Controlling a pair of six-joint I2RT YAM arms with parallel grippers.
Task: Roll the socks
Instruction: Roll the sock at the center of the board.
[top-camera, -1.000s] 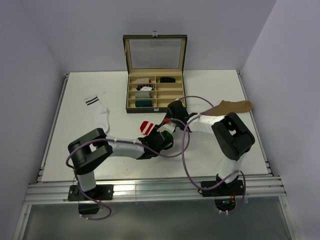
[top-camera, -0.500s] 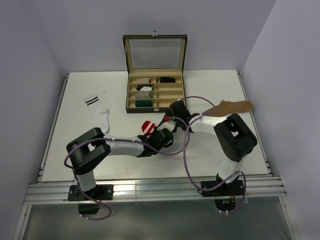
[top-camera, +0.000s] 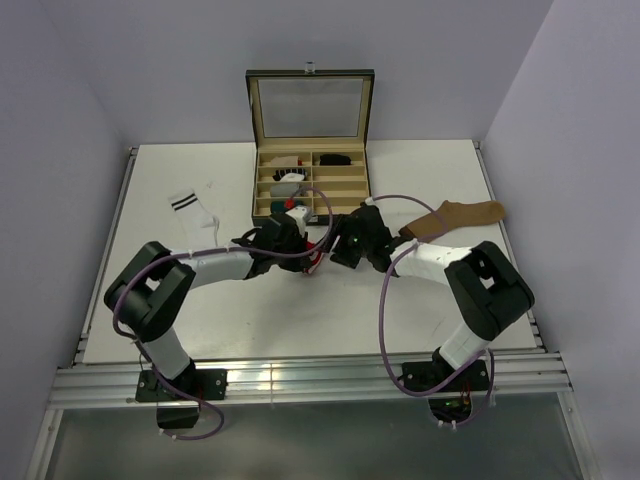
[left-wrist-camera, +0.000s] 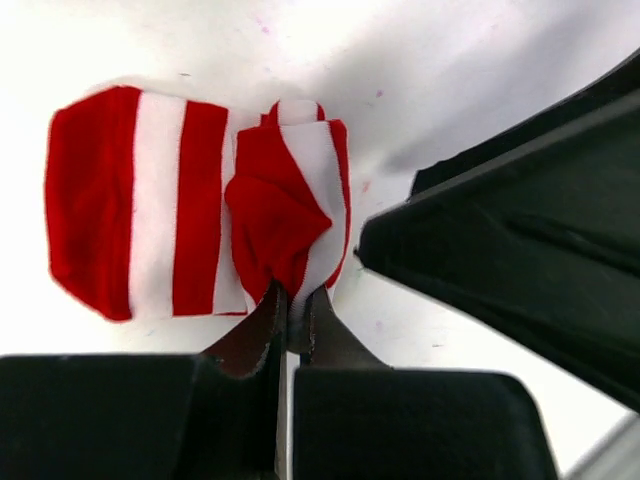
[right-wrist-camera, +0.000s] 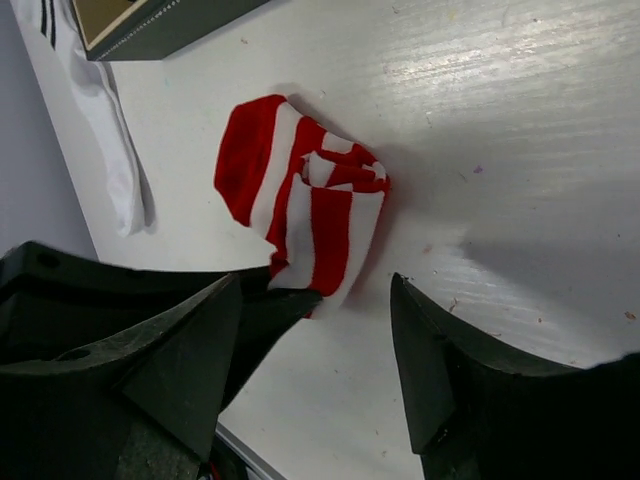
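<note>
Left pincer (left-wrist-camera: 293, 303) tight on striped sock (left-wrist-camera: 185, 210)

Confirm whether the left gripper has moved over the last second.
Yes. The left gripper, shut on the striped sock, turned, with its fingertips staying almost in place.

open compartment box (top-camera: 310, 108) on the table (top-camera: 420, 180), far side, holding rolled bundles (top-camera: 334, 159).

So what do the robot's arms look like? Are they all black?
Not all black! The left arm and right arm have black joints and white tube sections. A purple cable loops along each. The left gripper and right gripper have black, wedge-shaped fingers.
</note>
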